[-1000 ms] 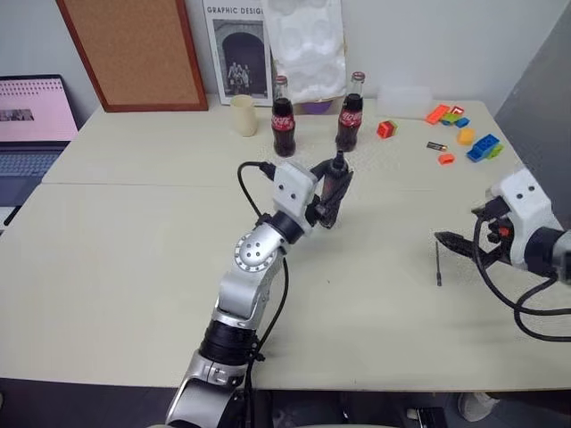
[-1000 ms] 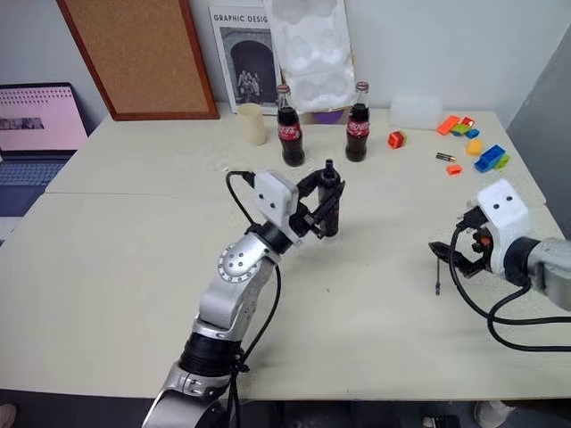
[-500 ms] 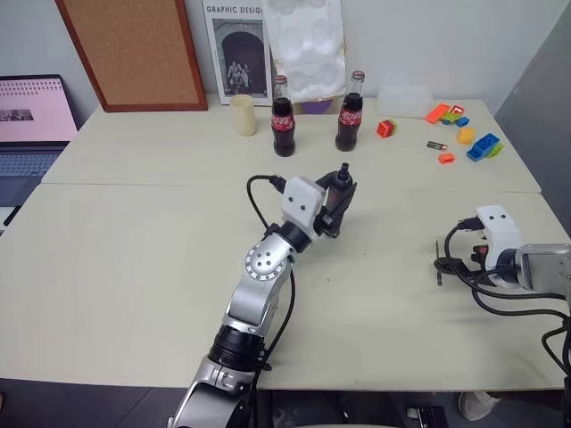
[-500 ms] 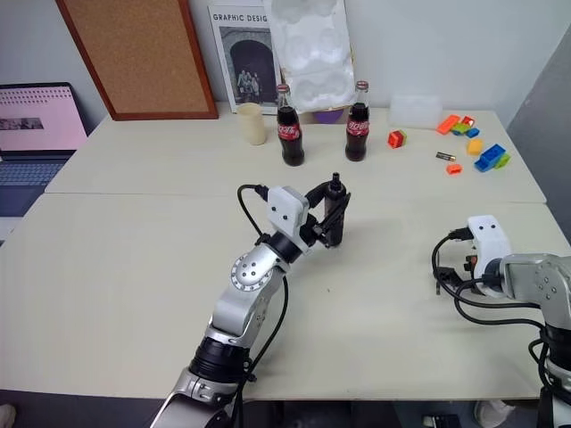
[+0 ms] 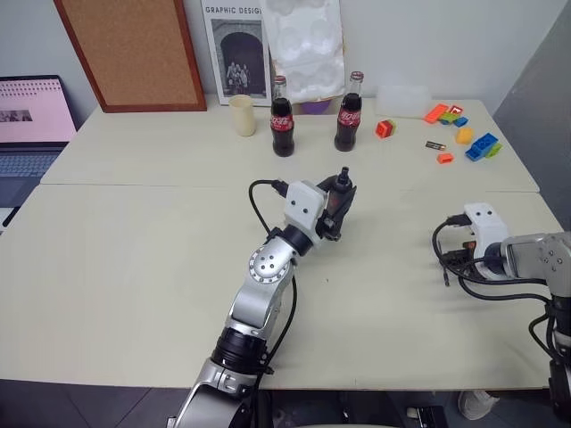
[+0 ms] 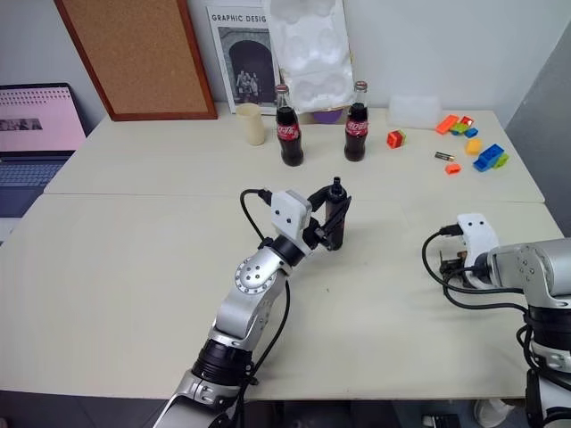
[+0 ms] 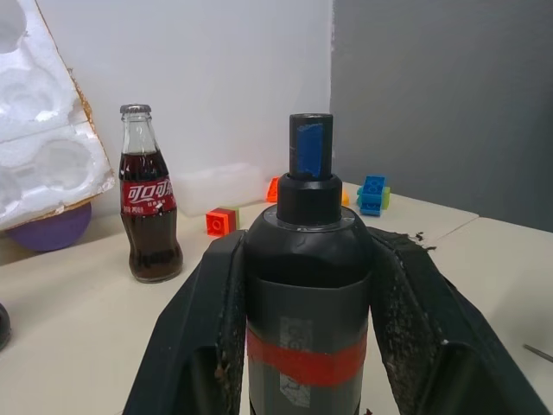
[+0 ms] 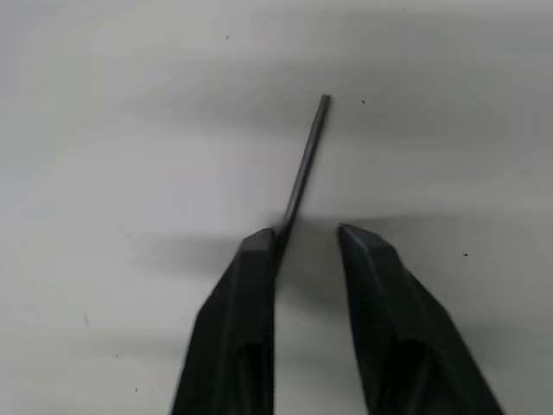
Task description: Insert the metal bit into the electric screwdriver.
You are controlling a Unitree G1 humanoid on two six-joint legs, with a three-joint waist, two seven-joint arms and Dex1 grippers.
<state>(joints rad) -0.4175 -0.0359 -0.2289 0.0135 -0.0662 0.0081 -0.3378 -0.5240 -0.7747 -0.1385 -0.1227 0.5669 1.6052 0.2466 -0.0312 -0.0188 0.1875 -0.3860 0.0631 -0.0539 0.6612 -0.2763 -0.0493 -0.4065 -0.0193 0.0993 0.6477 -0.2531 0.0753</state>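
Note:
The electric screwdriver (image 5: 341,190), black with a red band, stands upright above the middle of the table with its tip up. My left gripper (image 5: 336,212) is shut on it; in the left wrist view both fingers press its body (image 7: 307,294). At the table's right side my right gripper (image 5: 449,265) points down at the table. The metal bit (image 8: 304,160), a thin dark rod, lies flat on the table. Its near end runs in between the right gripper's (image 8: 307,238) fingertips, against one finger (image 8: 257,251). The jaws stand a little apart, wider than the bit.
Two cola bottles (image 5: 283,125) (image 5: 348,119), a cup (image 5: 242,114) and a white foam tray (image 5: 306,45) stand at the back. Toy bricks (image 5: 464,138) lie at the back right. A laptop (image 5: 27,120) sits at the far left. The table's right edge runs close to my right arm.
My right gripper has sunk to the table and tipped down over the metal bit, and its fingers have narrowed around the bit's end. The left gripper has lowered the screwdriver a little.

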